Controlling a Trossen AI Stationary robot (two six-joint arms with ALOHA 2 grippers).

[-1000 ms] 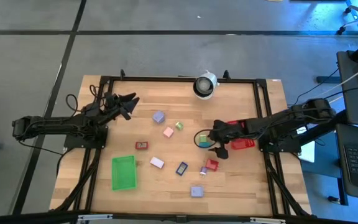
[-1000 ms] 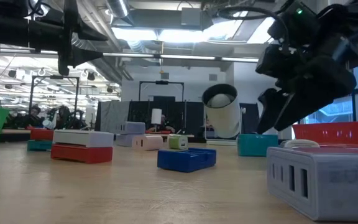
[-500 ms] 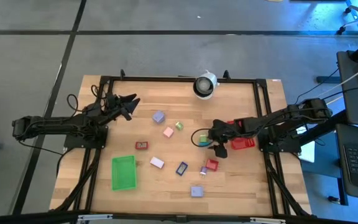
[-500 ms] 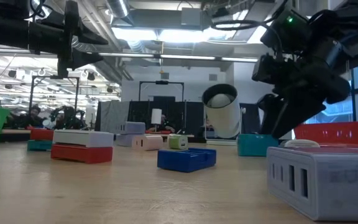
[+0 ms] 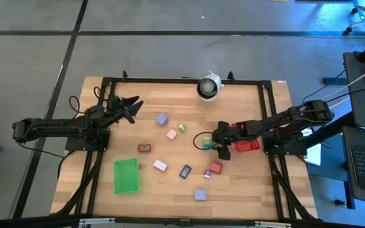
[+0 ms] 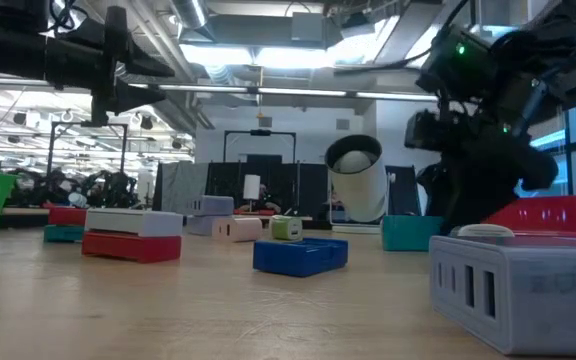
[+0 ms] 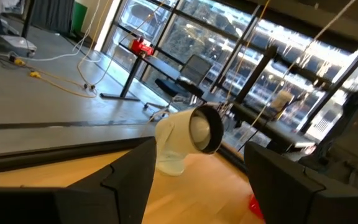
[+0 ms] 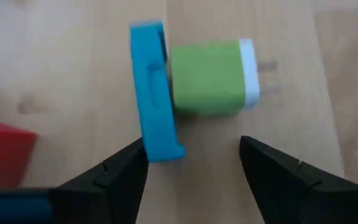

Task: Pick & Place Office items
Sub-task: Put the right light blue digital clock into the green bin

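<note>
right hand [image 8: 191, 169] is down low over the right-centre of the worktop [image 5: 170, 190], just beside the red bin [image 5: 249, 146], fingers [image 8: 122, 177] apart and nothing clamped yet

target sits straight ahead of it, in the gap between the two fingertips: a blue slab [image 8: 154, 93] with a green plug block [image 8: 211, 77] pressed against its side; touching, can't tell if they're one item or two

geometry that matters:
- slab's long axis runs forward, away from the hand, so square to the closing line
- green block lies the other way, lengthwise along the closing line, white end and two prongs pointing at the far finger
- slab's near end is just beside one fingertip; the other finger has clear wood between it and the pronged end
- so the pair is off-centre in the gap; my guess is a squeeze meets the slab face first and shoves the lot sideways before it bites

looks: hard plastic, blocky, tiny next to the bin, slab thin and standing on edge; from overhead the pair mostly shows, just left of the hand

left hand [image 5: 134, 104] waits at the far-left side of the worktop, raised, fingers apart and empty, aimed at the round white device [image 5: 208, 87]; well apart from this item, so it's the right arm's pick

other items scattered mid-worktop, e.g. a red piece [image 5: 216, 168] near the right hand, untouched
</note>
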